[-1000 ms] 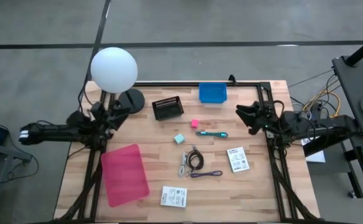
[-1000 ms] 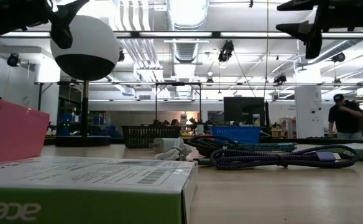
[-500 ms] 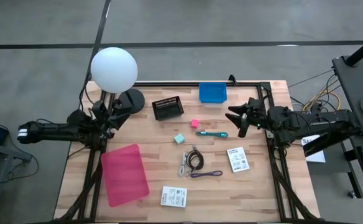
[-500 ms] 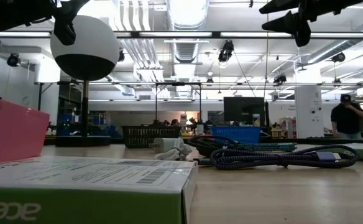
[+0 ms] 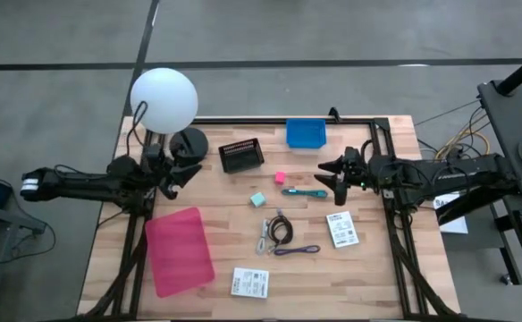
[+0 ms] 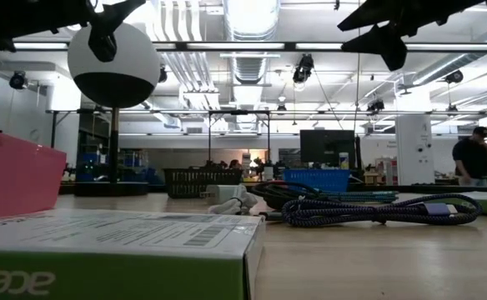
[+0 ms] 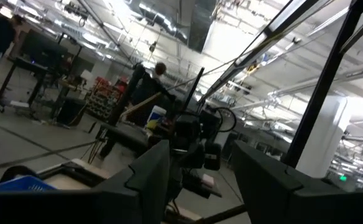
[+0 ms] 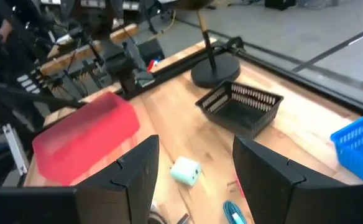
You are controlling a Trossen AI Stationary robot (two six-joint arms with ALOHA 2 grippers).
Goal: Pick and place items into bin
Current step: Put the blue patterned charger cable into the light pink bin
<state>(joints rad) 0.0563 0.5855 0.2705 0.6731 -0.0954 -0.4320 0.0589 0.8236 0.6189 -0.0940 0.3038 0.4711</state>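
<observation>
Two bins at table's far edge: slatted basket (image 5: 241, 156) left, solid bin (image 5: 306, 133) right. Cubes (image 5: 280, 178) (image 5: 257, 199) nearer, teal cable to their right. Coiled cables (image 5: 279, 233) at centre; one packet (image 5: 341, 229) right, another (image 5: 250, 283) near edge. Pink bin (image 5: 180, 249) left.

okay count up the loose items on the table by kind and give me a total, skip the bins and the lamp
Cubes: 2, pink cube and teal cube
Pens: 0
Coiled cables: 4, black cable, purple cable, white cable and teal cable
White packets: 2, and
Total: 8
</observation>
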